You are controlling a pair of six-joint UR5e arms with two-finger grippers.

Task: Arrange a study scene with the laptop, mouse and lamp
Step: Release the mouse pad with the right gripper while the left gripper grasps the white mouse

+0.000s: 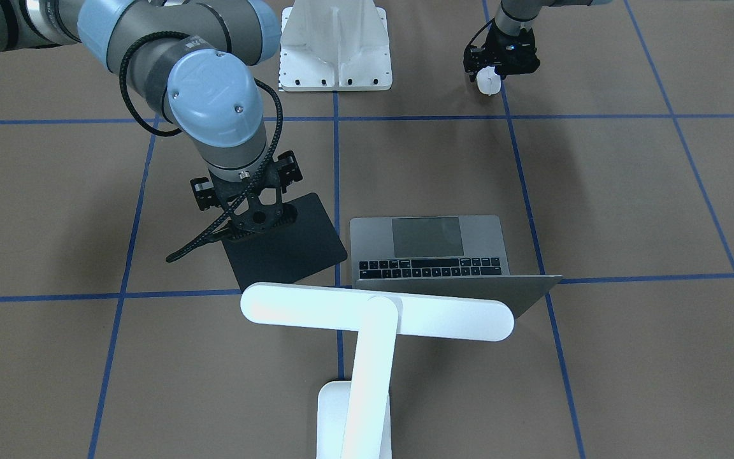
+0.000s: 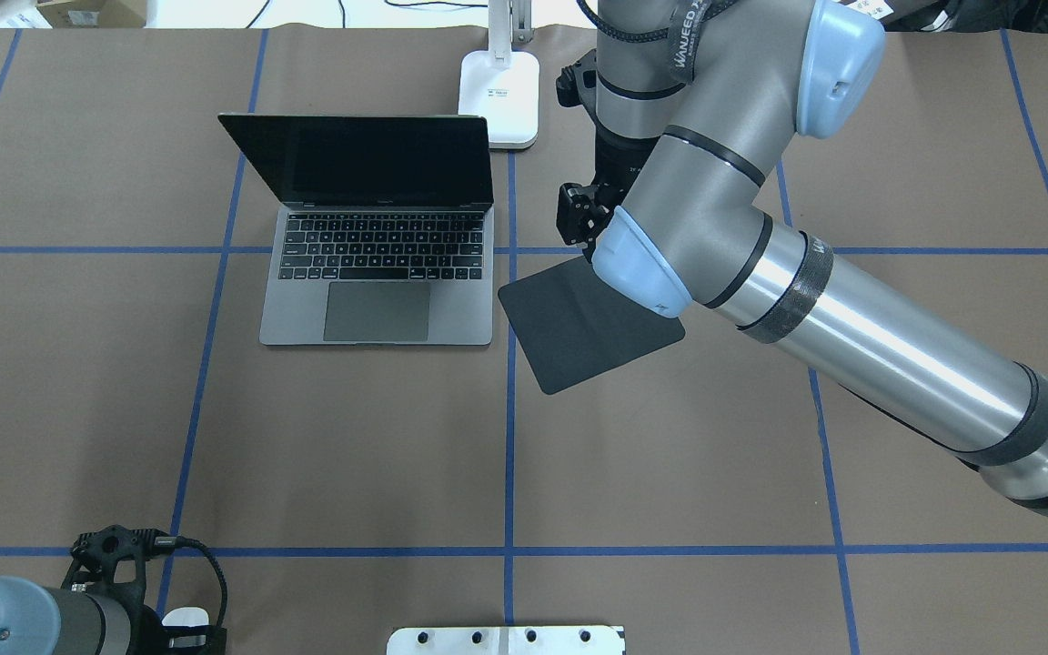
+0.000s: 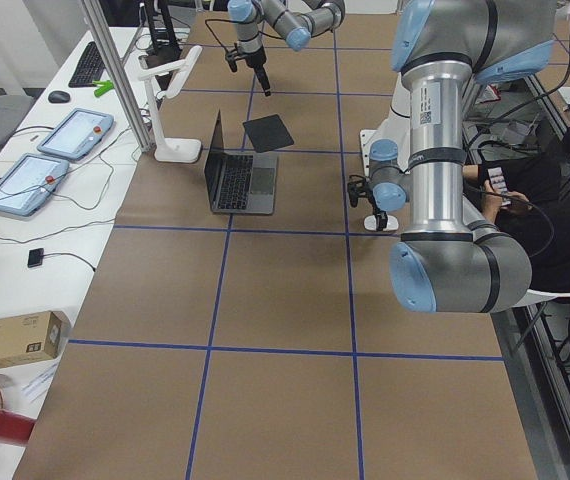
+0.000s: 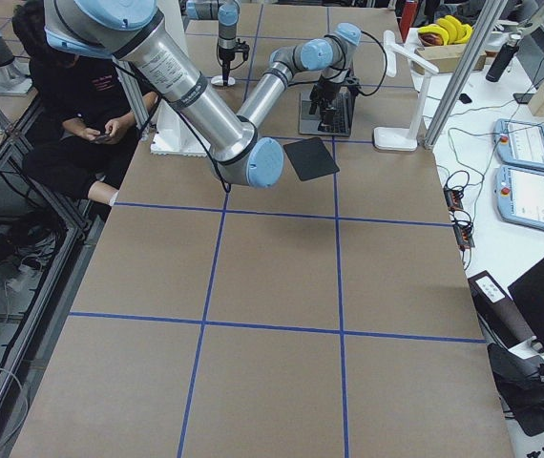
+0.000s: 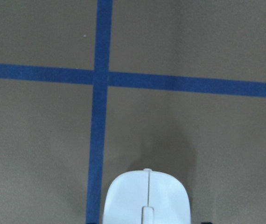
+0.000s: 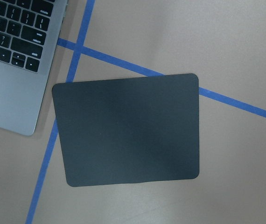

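The laptop stands open on the brown table, screen raised. Behind it stands the white lamp, its base at the table's far edge. My left gripper is closing over the white mouse near the robot's base, just above a blue tape crossing. My right gripper hovers open over a black mouse pad that lies flat beside the laptop, with nothing between its fingers.
A white ribbed pedestal is bolted at the robot's side of the table. Blue tape lines grid the brown surface. A seated person is behind the robot. Tablets and cables lie on the side bench.
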